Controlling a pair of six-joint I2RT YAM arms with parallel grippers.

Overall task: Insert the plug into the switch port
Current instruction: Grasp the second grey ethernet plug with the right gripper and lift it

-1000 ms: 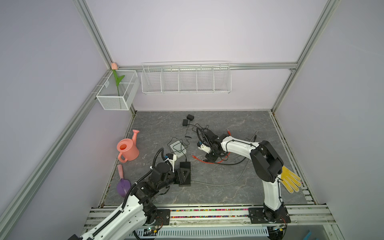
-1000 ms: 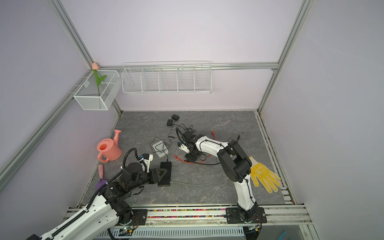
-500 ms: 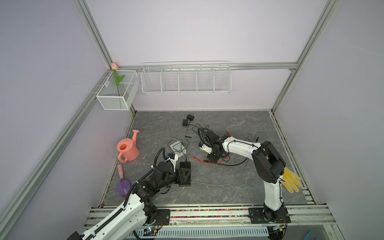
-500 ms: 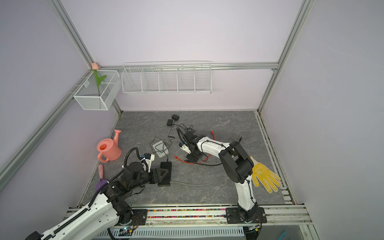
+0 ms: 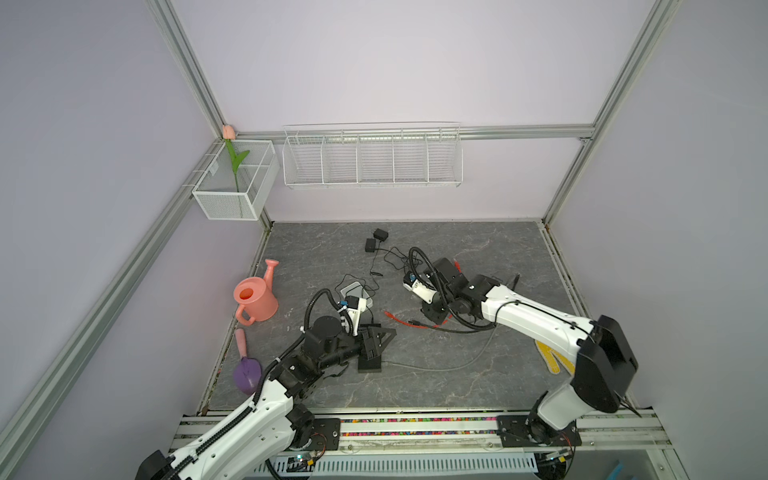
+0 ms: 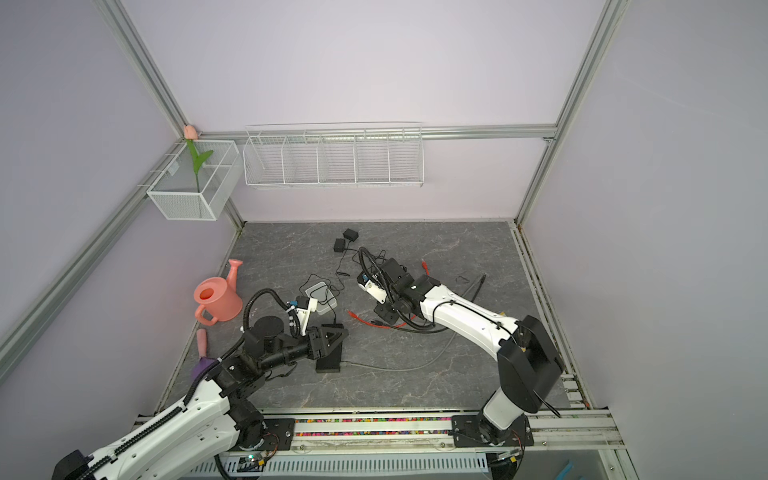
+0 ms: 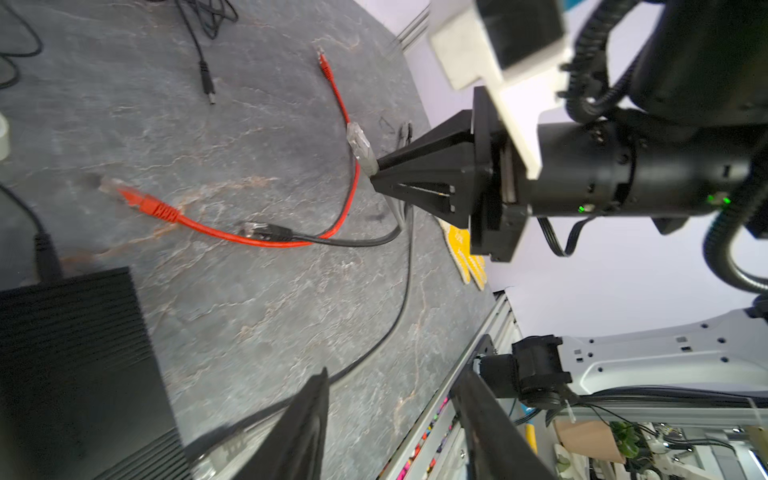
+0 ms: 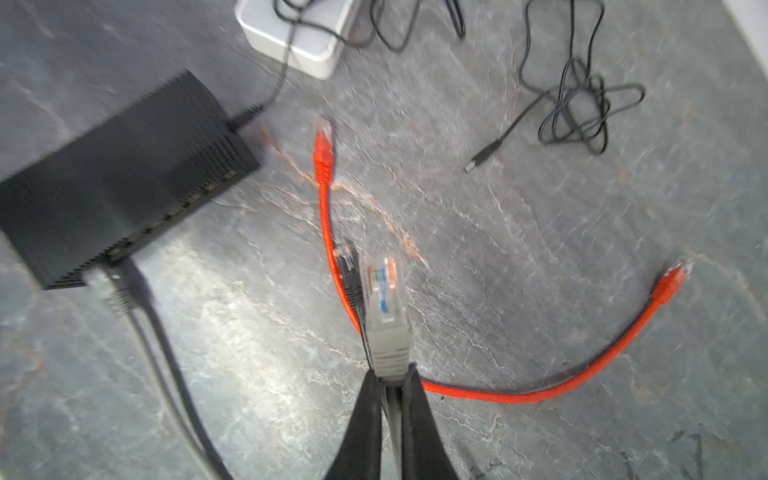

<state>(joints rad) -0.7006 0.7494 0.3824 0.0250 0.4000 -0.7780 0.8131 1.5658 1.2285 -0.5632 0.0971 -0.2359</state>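
The black switch lies on the grey table near the front left, with a grey cable plugged into its end. My left gripper hovers over it, open. In the left wrist view the switch lies beside one of the fingers, not between them. My right gripper is shut on the grey boot of the clear-tipped plug, which sticks out past the fingertips above the table. The left wrist view shows this plug at the right gripper's tip. The switch's port row faces the plug.
A red patch cable and a black plug lie under the right gripper. A white box, tangled black leads, black adapters, a pink watering can, a purple scoop and a yellow glove lie around.
My right gripper has closed onto the grey plug and shifted slightly to the right. The left gripper has also shifted slightly to the right.
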